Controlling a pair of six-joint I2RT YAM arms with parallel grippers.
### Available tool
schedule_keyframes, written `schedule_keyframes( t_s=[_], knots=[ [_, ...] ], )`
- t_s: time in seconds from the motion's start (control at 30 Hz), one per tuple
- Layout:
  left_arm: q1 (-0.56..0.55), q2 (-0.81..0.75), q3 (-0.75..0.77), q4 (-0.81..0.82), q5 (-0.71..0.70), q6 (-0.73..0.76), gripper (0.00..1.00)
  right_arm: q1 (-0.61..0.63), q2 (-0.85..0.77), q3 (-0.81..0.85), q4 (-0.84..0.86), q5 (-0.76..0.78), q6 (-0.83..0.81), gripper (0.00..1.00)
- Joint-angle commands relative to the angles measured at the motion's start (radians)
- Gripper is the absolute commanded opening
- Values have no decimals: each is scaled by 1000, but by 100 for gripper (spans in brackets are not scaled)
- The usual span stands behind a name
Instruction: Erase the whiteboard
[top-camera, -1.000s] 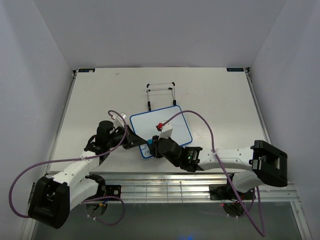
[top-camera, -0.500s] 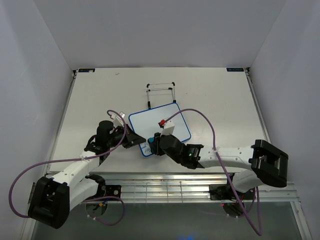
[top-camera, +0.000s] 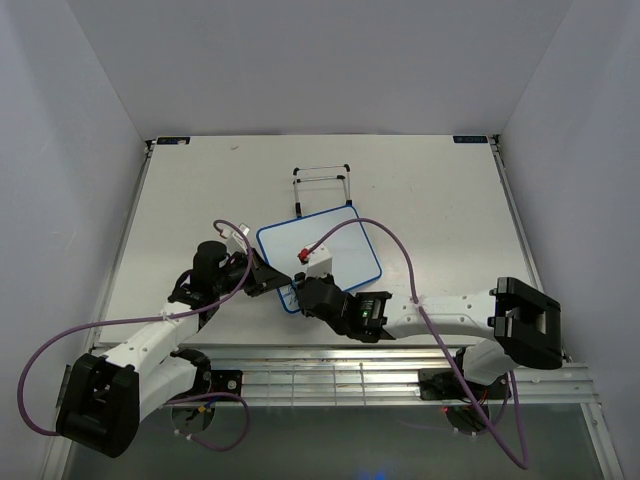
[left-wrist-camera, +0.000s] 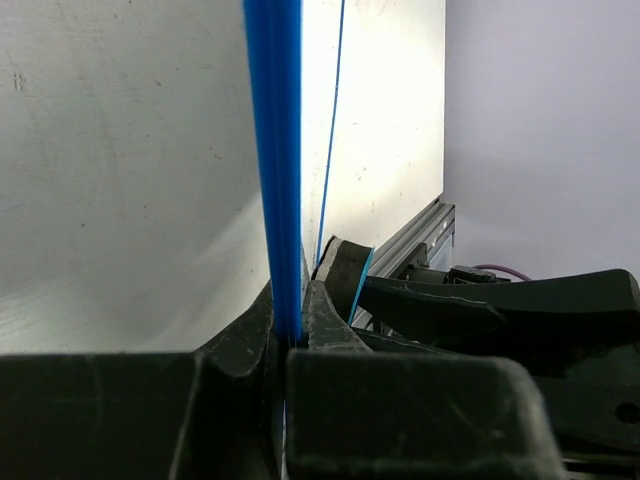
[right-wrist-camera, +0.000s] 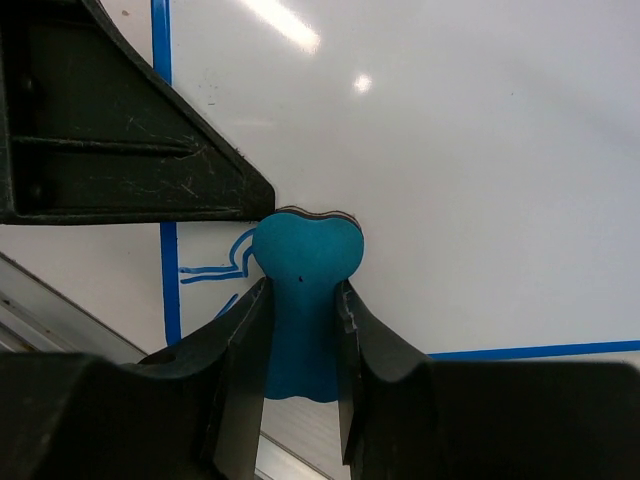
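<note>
The whiteboard, white with a thin blue frame, is held up off the table between the arms. My left gripper is shut on its left edge; the left wrist view shows the blue frame pinched between the jaws. My right gripper is shut on the blue bone-shaped eraser. The eraser's head presses on the board near its near-left corner. Blue handwritten lines remain just left of the eraser, beside the left gripper's finger.
A thin silver stand with black joints sits just behind the board. The table's aluminium rail runs along the near edge by the arm bases. Purple cables loop over the board and the right arm.
My right gripper has slid the eraser leftward across the board towards its near-left corner. The board has shifted slightly left. The left gripper keeps its grip.
</note>
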Motion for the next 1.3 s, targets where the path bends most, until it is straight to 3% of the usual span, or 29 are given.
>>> schedule_keyframes(
  t_s=[0.0, 0.7, 1.0, 1.27],
  knots=[
    [-15, -21, 17, 37, -8, -39, 0, 77, 76, 13, -32, -217, 12, 8],
    [-15, -12, 16, 43, 0, -47, 0, 132, 106, 38, 149, -417, -108, 8],
    [-17, -18, 17, 40, 0, -47, 0, 122, 82, 4, 109, -306, -105, 8],
    [-15, -4, 5, 36, -13, -26, 0, 117, -134, -129, 65, -251, -75, 8]
  ],
)
